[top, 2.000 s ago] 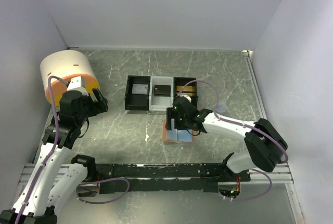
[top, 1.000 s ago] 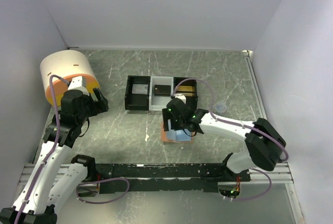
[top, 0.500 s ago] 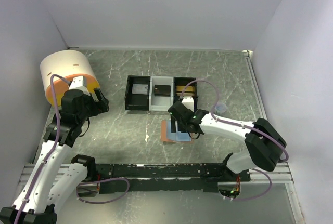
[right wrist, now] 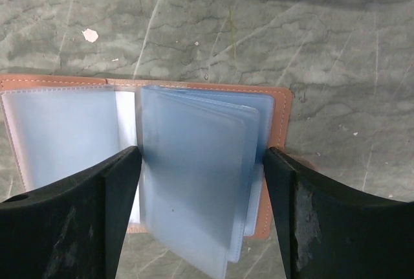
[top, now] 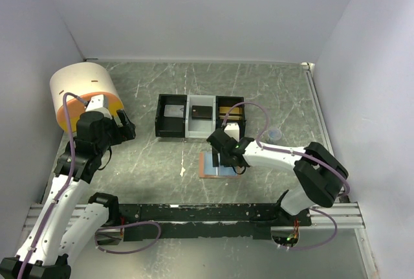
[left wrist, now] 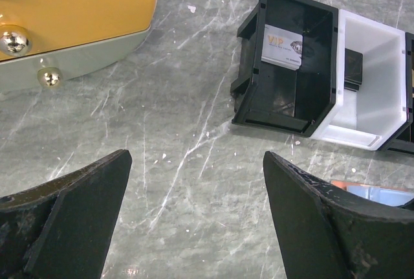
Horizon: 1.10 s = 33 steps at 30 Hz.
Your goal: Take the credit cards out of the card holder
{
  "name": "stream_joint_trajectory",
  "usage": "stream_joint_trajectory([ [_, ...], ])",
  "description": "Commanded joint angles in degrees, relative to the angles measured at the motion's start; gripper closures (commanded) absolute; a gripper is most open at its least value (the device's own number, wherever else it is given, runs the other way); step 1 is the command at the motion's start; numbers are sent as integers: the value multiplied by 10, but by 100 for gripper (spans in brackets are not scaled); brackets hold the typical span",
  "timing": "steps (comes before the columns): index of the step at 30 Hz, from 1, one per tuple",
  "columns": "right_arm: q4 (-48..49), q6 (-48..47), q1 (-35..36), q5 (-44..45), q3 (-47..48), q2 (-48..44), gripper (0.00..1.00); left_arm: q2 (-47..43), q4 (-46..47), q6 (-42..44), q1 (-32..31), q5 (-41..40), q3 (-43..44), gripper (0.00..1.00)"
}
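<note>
Two hands are in view, both open and holding nothing. Nearest the arm bases, the card holder (right wrist: 58, 130) lies open flat on the bench (left wrist: 162, 130), orange cover down and blue lining up. It sits just in front of the tray (left wrist: 249, 91). The right hand (right wrist: 202, 159) hangs right over it, jaws wide apart on either side of the fanned clear sleeves (right wrist: 194, 162), not clamped on them. Over the last two seconds this hand has crept toward the near side of the holder. The holder has barely moved, and its orange edge shows about as much as before. The sleeves look empty in the wrist view, though a card tucked deeper can't be ruled out. Farther back the tray holds a silver card (left wrist: 283, 46) in its left black bin, a dark card (left wrist: 352, 68) in the white middle bin and something gold (top: 231, 109) in the right one. But the job is likely still under way. Off to the left, the left hand (left wrist: 197, 162) hasn't budged, parked near the orange-and-cream drum (top: 81, 88).
</note>
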Motion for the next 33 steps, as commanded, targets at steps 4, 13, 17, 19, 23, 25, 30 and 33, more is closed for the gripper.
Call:
stream_joint_trajectory([
  [4, 26, 11, 1, -6, -26, 31, 34, -2, 14, 9, 4, 12, -6, 5],
  [13, 46, -16, 4, -30, -12, 27, 64, 0, 14, 9, 4, 13, -6, 5],
  [17, 38, -32, 6, -34, 4, 27, 63, 2, 14, 9, 5, 14, -6, 5],
  [19, 47, -53, 7, -52, 9, 16, 62, 3, 14, 10, 4, 17, -6, 5],
  [23, 55, -85, 6, -102, 24, -2, 54, 0, 15, 10, 5, 17, -7, 5],
  [25, 71, -92, 6, -129, 18, -11, 48, 0, 17, 10, 4, 17, -8, 5],
  [30, 76, -91, 6, -150, 13, -18, 45, 7, 14, 10, 4, 22, -6, 6],
  [33, 63, -89, 6, -148, 21, -32, 38, 9, 16, 12, 4, 26, -6, 6],
])
